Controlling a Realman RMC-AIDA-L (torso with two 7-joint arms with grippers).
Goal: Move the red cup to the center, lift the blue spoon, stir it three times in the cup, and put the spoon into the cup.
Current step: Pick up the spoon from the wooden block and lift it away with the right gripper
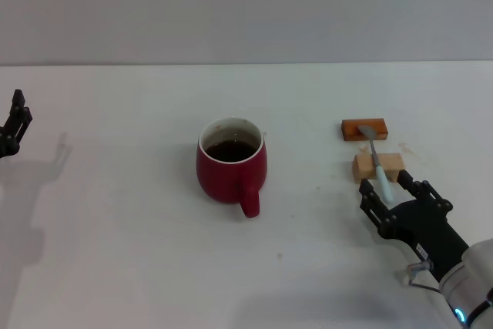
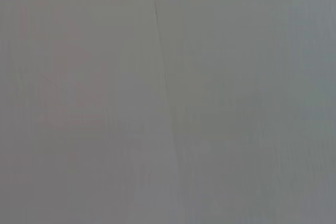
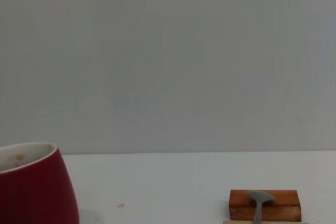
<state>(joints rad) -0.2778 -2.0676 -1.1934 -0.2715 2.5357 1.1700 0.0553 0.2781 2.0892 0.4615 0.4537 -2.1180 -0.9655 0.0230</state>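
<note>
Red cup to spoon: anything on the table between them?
Nothing. In the head view the stretch from the red cup to the spoon is bare white table. The right wrist view shows the same gap.

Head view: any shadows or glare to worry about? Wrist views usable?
Head view: even light, a soft shadow beside the left end effector, no glare on the cup. Left wrist view: featureless grey, nothing identifiable. Right wrist view: cup and spoon cropped at the frame edge.
</note>
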